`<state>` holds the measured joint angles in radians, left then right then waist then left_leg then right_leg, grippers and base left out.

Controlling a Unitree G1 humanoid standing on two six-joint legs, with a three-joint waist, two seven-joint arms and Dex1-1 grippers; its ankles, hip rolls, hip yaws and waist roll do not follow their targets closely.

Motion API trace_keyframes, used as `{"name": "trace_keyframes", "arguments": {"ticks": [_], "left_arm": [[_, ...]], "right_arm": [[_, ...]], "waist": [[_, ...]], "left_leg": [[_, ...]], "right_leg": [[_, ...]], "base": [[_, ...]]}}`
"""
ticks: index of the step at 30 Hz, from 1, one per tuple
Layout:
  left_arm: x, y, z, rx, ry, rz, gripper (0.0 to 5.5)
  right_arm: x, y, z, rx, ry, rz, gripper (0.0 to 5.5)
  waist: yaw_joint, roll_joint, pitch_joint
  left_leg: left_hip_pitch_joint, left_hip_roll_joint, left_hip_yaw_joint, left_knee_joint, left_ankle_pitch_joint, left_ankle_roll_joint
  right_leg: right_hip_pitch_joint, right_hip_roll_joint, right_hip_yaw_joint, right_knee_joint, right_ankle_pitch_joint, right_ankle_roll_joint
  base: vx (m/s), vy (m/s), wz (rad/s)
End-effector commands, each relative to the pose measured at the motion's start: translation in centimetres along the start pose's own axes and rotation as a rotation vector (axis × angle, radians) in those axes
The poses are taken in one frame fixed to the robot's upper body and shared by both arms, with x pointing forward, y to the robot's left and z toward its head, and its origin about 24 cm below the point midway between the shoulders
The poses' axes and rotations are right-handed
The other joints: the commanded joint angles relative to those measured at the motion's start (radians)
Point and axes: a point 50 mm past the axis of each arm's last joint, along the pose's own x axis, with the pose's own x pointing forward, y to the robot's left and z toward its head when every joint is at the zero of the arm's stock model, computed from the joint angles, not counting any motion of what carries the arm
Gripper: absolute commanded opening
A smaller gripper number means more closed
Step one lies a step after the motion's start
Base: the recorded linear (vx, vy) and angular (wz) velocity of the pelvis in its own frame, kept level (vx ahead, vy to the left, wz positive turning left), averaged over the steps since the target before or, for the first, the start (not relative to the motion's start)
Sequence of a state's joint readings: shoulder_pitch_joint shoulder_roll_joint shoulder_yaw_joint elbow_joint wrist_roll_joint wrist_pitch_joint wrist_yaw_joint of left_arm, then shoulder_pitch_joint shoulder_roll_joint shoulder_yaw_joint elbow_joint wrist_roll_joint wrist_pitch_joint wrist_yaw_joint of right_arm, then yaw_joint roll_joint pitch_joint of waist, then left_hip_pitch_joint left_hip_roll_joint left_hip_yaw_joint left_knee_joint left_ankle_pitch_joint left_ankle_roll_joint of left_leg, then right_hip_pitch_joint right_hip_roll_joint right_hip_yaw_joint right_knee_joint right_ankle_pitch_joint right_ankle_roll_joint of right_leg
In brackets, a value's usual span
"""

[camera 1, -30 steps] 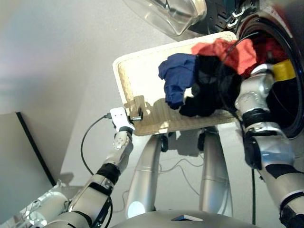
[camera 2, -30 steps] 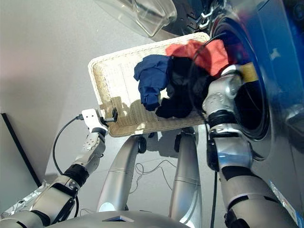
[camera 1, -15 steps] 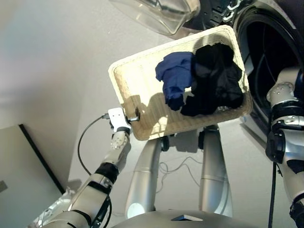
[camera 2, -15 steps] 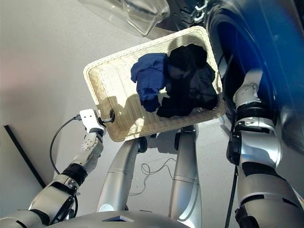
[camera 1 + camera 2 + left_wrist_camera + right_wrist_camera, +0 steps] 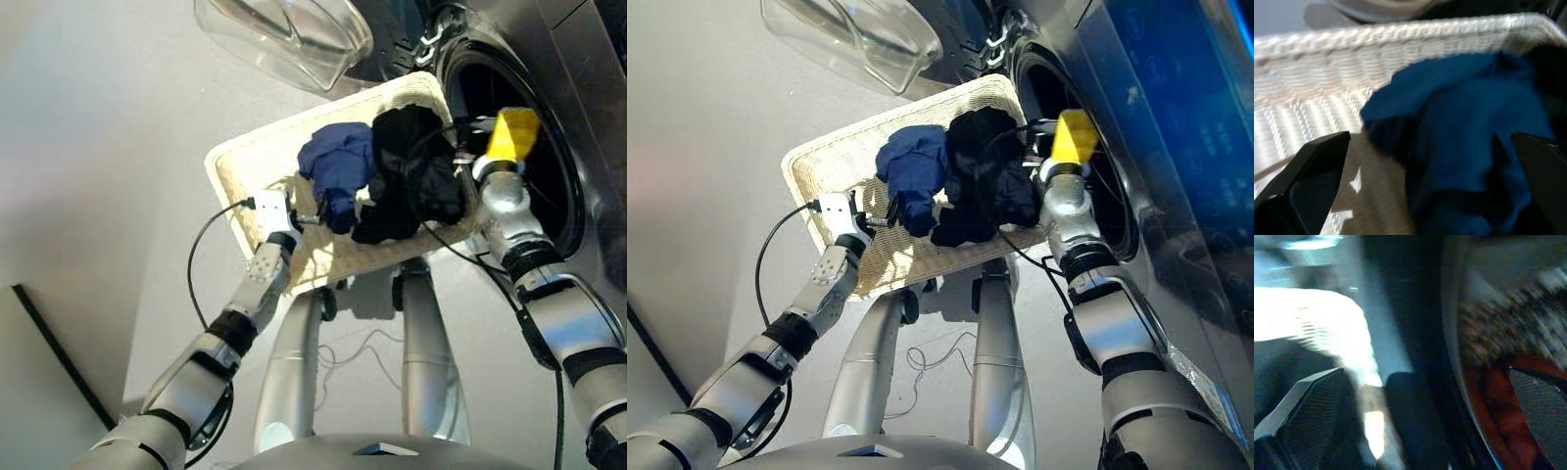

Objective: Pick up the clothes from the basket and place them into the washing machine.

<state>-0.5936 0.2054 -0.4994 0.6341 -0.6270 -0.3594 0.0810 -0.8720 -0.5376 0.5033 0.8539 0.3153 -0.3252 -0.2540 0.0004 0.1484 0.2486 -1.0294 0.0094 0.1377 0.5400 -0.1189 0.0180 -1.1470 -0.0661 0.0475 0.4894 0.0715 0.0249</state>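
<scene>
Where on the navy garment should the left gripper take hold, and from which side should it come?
Grip the navy garment at its bunched fold nearest the left gripper, coming from the basket's bare side. There the cloth stands raised and free, while its far side lies against the black garment, which a grip there might catch too.

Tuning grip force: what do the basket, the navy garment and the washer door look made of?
Basket: cream woven wicker, matte; the braided rim and ribbed weave show in the left wrist view. Navy garment: soft matte fabric, crumpled in folds, probably knit. Washer door: clear glossy glass or plastic, see-through with highlights; which one cannot be told.
</scene>
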Motion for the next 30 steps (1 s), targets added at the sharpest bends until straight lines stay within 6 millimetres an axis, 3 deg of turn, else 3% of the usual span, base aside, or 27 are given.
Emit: {"name": "trace_keyframes", "arguments": {"ticks": [1,10,14,18,22,23,24,26,30], "left_arm": [[0.8,-0.5,0.0,-0.010,0.000,0.006,5.50],[2.1,0.1,-1.0,0.012,0.090,0.120,5.50],[2.3,0.9,-1.4,0.028,0.126,0.171,5.50],[2.5,1.3,-1.1,0.027,0.129,0.184,5.50],[2.8,1.6,-1.0,0.031,0.139,0.187,5.50],[2.8,1.7,-0.8,0.036,0.138,0.190,4.34],[2.9,1.6,-0.8,0.035,0.137,0.186,2.35],[3.0,1.5,-0.7,0.030,0.136,0.179,0.00],[2.7,1.1,-1.0,0.013,0.132,0.158,0.00]], "right_arm": [[-0.3,2.4,2.4,-0.120,-0.157,0.128,5.50],[-2.1,6.4,5.3,-0.045,-0.318,0.225,5.50],[-2.8,7.1,6.8,-0.017,-0.396,0.240,5.50],[-3.7,7.3,9.2,0.061,-0.512,0.277,5.50],[-4.4,7.3,10.1,0.110,-0.556,0.302,5.50],[-4.6,7.4,10.3,0.128,-0.564,0.305,5.50],[-4.6,7.4,10.3,0.145,-0.561,0.304,5.50],[-4.8,7.5,10.2,0.167,-0.551,0.306,5.50],[-5.2,8.1,8.9,0.180,-0.498,0.328,5.50]], "waist": [[0.009,-0.020,-0.033],[-0.035,-0.055,-0.022],[-0.052,-0.066,-0.021],[-0.070,-0.082,-0.014],[-0.083,-0.090,-0.015],[-0.086,-0.094,-0.015],[-0.089,-0.097,-0.016],[-0.091,-0.101,-0.018],[-0.093,-0.103,-0.030]], "left_leg": [[-0.008,0.000,-0.048,-0.090,0.038,-0.006],[-0.045,0.023,-0.050,-0.055,0.020,-0.003],[-0.083,0.037,-0.051,0.000,-0.002,-0.005],[-0.140,0.049,-0.043,0.104,-0.047,-0.005],[-0.195,0.060,-0.042,0.173,-0.076,-0.003],[-0.205,0.062,-0.041,0.189,-0.082,0.000],[-0.214,0.066,-0.038,0.202,-0.087,0.002],[-0.221,0.071,-0.037,0.213,-0.092,0.003],[-0.209,0.067,-0.040,0.192,-0.088,0.005]], "right_leg": [[0.059,0.030,-0.074,-0.068,-0.024,0.023],[0.032,0.050,-0.072,-0.064,-0.030,0.024],[0.005,0.061,-0.073,-0.046,-0.036,0.022],[-0.048,0.089,-0.070,0.013,-0.049,0.015],[-0.093,0.102,-0.078,0.044,-0.053,0.015],[-0.101,0.106,-0.079,0.054,-0.055,0.015],[-0.108,0.109,-0.080,0.058,-0.054,0.015],[-0.116,0.112,-0.081,0.062,-0.053,0.015],[-0.105,0.105,-0.081,0.045,-0.047,0.015]], "base": [[0.000,0.000,0.000],[0.000,0.000,0.000],[0.000,0.000,0.000],[-0.019,0.010,-0.183],[-0.008,0.002,-0.101],[0.000,0.000,0.000],[0.000,0.000,0.000],[0.000,0.000,0.000],[0.000,0.000,0.000]]}}
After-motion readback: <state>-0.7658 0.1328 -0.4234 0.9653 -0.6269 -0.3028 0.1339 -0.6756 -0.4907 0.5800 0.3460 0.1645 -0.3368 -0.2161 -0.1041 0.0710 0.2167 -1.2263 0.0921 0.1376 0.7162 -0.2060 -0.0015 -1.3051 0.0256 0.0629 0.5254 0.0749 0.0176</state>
